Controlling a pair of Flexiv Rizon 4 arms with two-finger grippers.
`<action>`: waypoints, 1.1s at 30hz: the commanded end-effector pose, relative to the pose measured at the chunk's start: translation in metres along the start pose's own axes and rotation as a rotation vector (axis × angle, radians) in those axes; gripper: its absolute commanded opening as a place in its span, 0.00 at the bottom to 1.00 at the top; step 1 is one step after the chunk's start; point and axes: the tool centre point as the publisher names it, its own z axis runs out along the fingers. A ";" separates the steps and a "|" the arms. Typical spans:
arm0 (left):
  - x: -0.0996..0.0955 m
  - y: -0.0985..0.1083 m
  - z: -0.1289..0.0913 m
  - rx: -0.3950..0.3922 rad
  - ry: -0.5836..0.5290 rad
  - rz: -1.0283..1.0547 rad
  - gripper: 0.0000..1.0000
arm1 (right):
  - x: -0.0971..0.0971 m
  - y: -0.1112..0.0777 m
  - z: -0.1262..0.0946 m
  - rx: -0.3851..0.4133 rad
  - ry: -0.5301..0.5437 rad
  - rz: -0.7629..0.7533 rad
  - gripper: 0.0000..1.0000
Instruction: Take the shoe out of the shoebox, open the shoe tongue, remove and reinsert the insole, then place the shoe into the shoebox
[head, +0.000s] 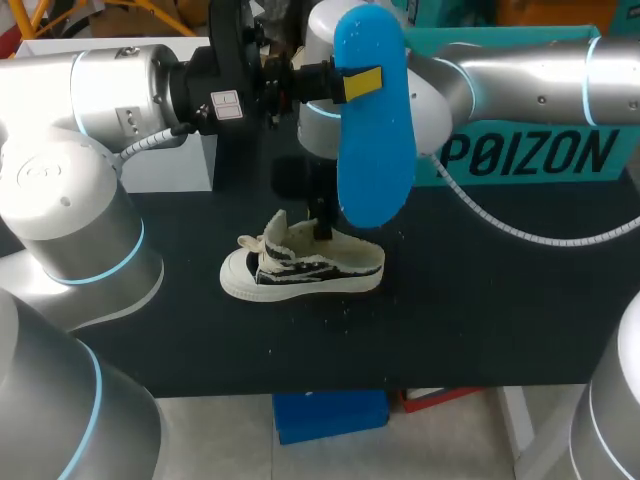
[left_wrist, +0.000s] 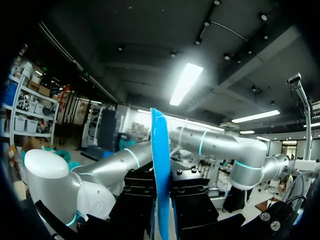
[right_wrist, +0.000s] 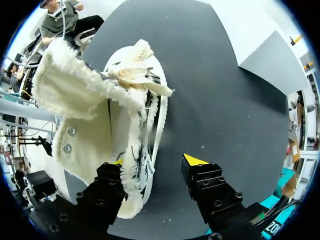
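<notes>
Insole (head: 375, 130), blue, hangs upright with its long axis running 12 to 6 o'clock in the head view. The left gripper (left_wrist: 161, 200) pinches it near the upper end, fingers pressed on its two faces. At the insole's 6 o'clock the shoe (head: 300, 265) sits on its sole on the table (head: 500, 310), toe toward 9 o'clock and heel toward 3 o'clock. The insole therefore stands crosswise to the shoe's length and, I judge, must be tipped toward 9 o'clock before it can slide in. The right gripper (right_wrist: 156, 161) is down at the heel end with its jaws spread. One finger is close against the shoe's side wall and the other stands apart over bare table, so they bracket the wall without clamping it. This makes the right arm the nearer to the shoe. The shoebox (head: 560, 155) stands at about 2 o'clock from the shoe, behind the right arm, and its inside is hidden.
</notes>
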 end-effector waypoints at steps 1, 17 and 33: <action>0.000 0.001 0.001 0.002 -0.003 0.001 0.00 | 0.001 0.000 -0.001 0.002 -0.002 0.000 0.00; 0.000 0.001 0.001 0.002 -0.003 0.001 0.00 | -0.001 -0.002 -0.018 -0.001 -0.044 0.015 0.00; 0.000 0.001 0.001 0.002 -0.003 0.001 0.00 | -0.028 -0.021 -0.116 0.136 -0.290 0.628 0.00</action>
